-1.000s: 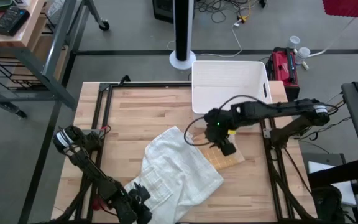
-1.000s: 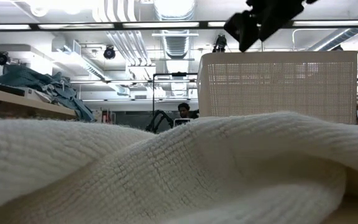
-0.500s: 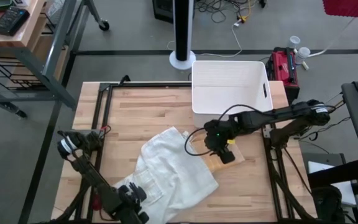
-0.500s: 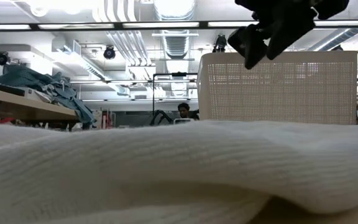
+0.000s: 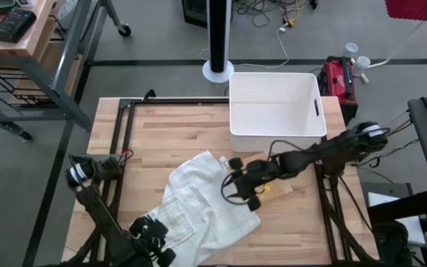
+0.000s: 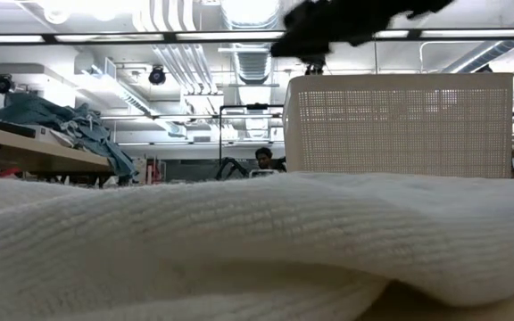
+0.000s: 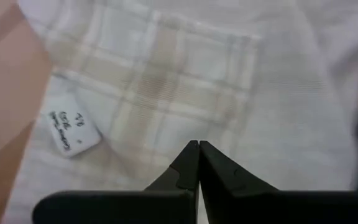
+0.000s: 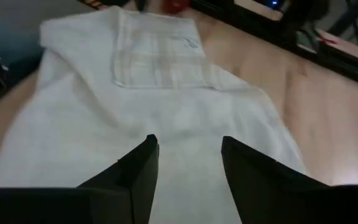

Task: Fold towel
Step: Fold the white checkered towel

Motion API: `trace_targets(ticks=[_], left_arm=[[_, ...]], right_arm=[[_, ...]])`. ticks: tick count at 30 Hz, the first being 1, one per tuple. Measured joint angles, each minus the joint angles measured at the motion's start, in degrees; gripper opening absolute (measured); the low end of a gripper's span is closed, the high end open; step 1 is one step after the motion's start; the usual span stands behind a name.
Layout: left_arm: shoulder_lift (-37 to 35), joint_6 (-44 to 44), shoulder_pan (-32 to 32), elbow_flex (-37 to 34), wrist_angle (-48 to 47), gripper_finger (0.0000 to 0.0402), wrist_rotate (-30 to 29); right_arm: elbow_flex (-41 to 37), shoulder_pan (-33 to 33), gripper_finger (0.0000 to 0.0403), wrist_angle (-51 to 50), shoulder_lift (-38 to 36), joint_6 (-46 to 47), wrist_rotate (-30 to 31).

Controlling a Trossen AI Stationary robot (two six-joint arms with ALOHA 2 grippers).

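Wood-plank table, black frame rails at its sides, workshop floor around. Towel lies rumpled at the near-middle of the table, plaid band and sewn label turned up.

Left gripper sits at the towel's near-left edge, fingers pressed together; whether cloth is caught between the tips, cannot tell. Right gripper hangs high at the towel's right edge, fingers apart, cloth spread just beyond them.

Risks, as I judge: closed tips may hold only a thin pinch and slip when lifted; right fingers could snag a doubled layer and drag the heap.

White basket stands beyond the right gripper, apart from the towel. Tan patch beside that gripper, unidentified.
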Motion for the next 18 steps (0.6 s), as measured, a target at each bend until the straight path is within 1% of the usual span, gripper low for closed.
trace_targets(ticks=[3,9,11,13,15,18], left_arm=[[0.3,-0.1,0.1,-4.5,5.2,0.0000,-0.1],[0.4,-1.3,-0.2,-14.0,16.0,0.0000,0.7],[0.4,-2.6,-0.2,-16.5,19.2,0.0000,0.4],[0.0,-4.4,-0.2,-18.5,21.5,0.0000,-0.3],[-0.1,-5.6,-0.6,-20.0,23.2,0.0000,-1.9],[0.0,-6.1,-0.8,-21.0,25.4,0.0000,-7.0]], right_arm=[[3.4,1.5,0.0164,2.9,5.3,1.7,-0.2],[15.2,4.3,0.0160,2.7,18.9,1.7,-0.1],[19.4,4.7,0.0160,2.1,23.8,5.0,-0.3],[23.0,4.7,0.0160,0.4,27.8,10.5,-0.5],[26.6,4.5,0.0160,-1.7,31.8,15.1,-2.5],[31.8,4.6,0.0160,-6.3,36.0,20.2,-5.2]])
